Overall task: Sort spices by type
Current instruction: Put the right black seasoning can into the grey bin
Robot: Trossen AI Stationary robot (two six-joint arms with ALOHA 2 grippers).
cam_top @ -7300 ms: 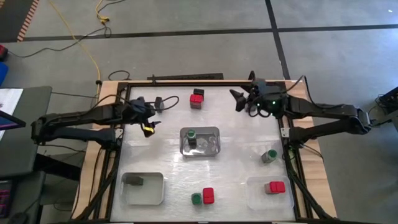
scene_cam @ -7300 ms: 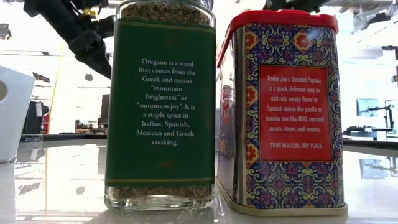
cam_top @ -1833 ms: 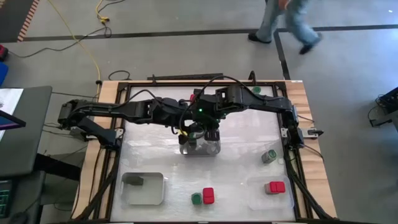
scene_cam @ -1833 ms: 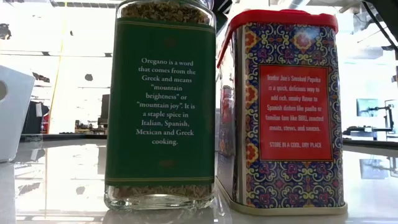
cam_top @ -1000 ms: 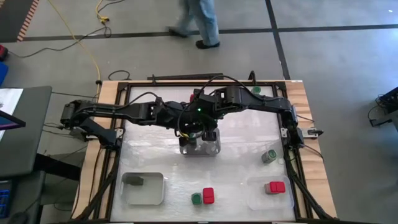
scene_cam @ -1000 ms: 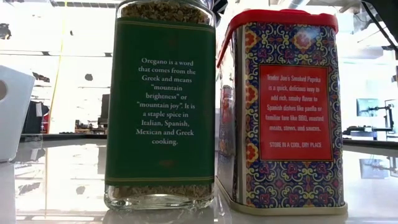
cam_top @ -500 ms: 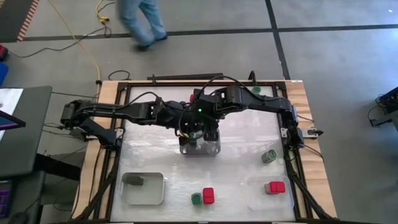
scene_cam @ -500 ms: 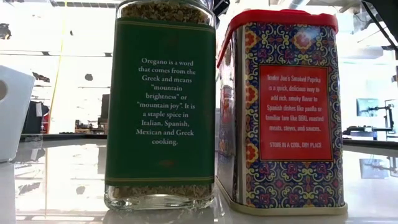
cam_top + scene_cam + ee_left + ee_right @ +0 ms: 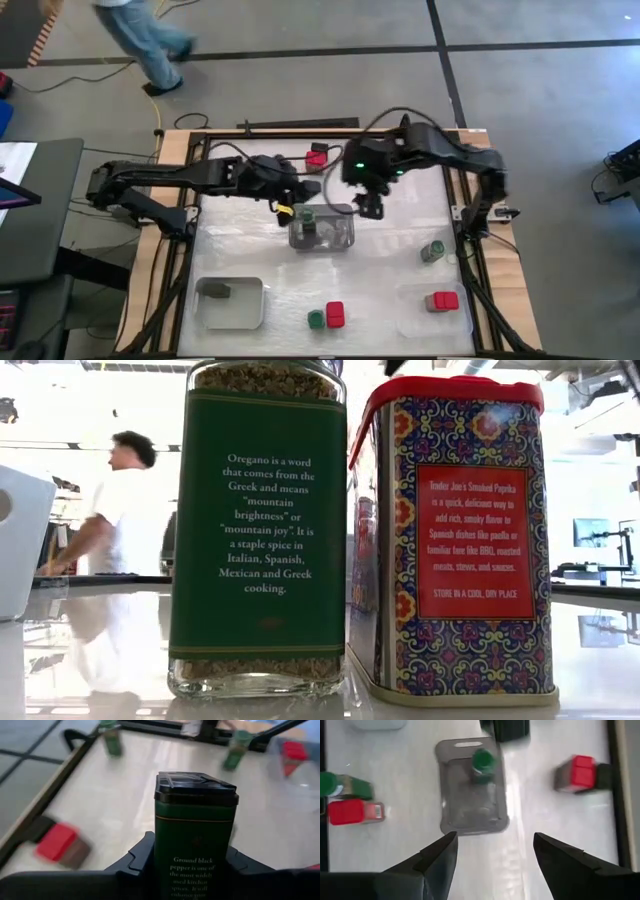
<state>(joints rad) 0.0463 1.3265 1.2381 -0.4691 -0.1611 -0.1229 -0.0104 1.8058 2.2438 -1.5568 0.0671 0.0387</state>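
left wrist view: left end effector [image 9: 192, 870] grips pepper tin [image 9: 195, 835]

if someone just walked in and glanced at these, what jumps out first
Probably the left gripper clamped on a dark black pepper tin, held just off the clear tray at mid-table. Beside it, the right gripper hangs open above that tray, which holds one green-lidded jar. At table height, an oregano jar and a red-topped paprika tin fill the low view, with a person behind them.
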